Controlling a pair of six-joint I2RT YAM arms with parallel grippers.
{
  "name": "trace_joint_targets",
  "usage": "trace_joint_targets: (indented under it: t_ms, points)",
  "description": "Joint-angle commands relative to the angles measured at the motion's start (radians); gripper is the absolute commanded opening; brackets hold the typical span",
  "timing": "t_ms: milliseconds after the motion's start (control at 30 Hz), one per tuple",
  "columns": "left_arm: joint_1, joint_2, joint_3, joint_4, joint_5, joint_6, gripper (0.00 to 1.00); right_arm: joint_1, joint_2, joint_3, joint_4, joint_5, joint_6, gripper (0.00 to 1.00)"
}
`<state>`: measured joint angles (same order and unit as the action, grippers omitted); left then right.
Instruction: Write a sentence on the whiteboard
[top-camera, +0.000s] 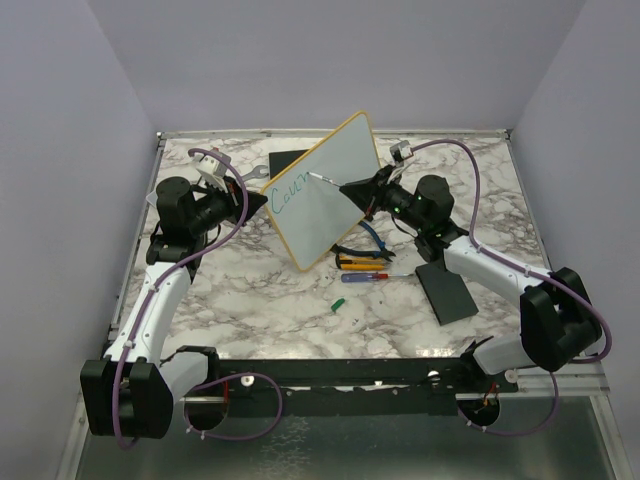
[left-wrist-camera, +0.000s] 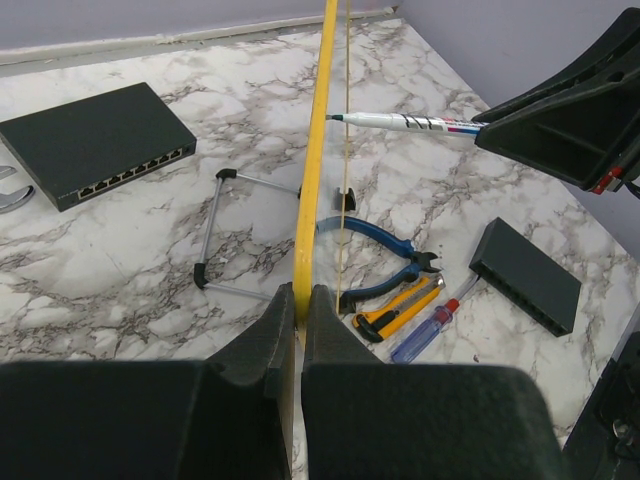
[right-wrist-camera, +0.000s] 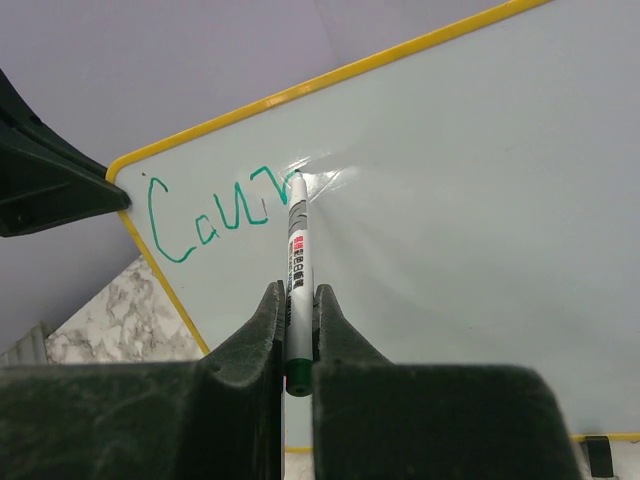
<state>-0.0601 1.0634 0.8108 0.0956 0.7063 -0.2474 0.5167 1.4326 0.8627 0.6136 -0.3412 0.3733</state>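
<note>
The whiteboard (top-camera: 330, 190), white with a thin yellow rim, stands tilted on its edge at the table's middle. My left gripper (left-wrist-camera: 297, 300) is shut on its yellow rim (left-wrist-camera: 316, 160), seen edge-on in the left wrist view. My right gripper (right-wrist-camera: 297, 300) is shut on a white marker (right-wrist-camera: 296, 250), tip touching the whiteboard (right-wrist-camera: 450, 200). The sentence (right-wrist-camera: 215, 215) so stands as teal letters reading roughly "Cour", at the board's upper left. The writing also shows in the top view (top-camera: 296, 197). The marker (left-wrist-camera: 410, 122) reaches the board from the right.
On the marble table lie blue pliers (left-wrist-camera: 385, 262), a yellow utility knife (left-wrist-camera: 398, 306), a blue screwdriver (left-wrist-camera: 428, 328), a green marker cap (top-camera: 337, 303), a wire board stand (left-wrist-camera: 240, 235), a black network switch (left-wrist-camera: 95, 140) and a second black box (left-wrist-camera: 527, 275).
</note>
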Motion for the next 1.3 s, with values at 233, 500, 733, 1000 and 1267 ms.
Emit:
trace_joint_targets:
  t_ms: [233,500,733,1000,1267]
  points:
    - [0.003,-0.023,-0.007,0.028,0.021,0.022,0.00,0.005,-0.018,0.003,0.037,-0.010,-0.010,0.01]
    - [0.003,-0.025,-0.006,0.029,0.019,0.022,0.00,0.005,-0.106,-0.055,0.022,0.048,-0.011,0.01]
    - [0.003,-0.027,-0.008,0.028,0.019,0.021,0.00,0.002,-0.060,-0.039,0.001,0.056,-0.024,0.01]
    - [0.002,-0.026,-0.009,0.028,0.018,0.022,0.00,0.002,-0.027,-0.023,0.008,0.064,-0.024,0.01]
    - [0.003,-0.023,-0.008,0.028,0.019,0.024,0.00,0.002,-0.008,-0.008,0.020,0.053,-0.038,0.01]
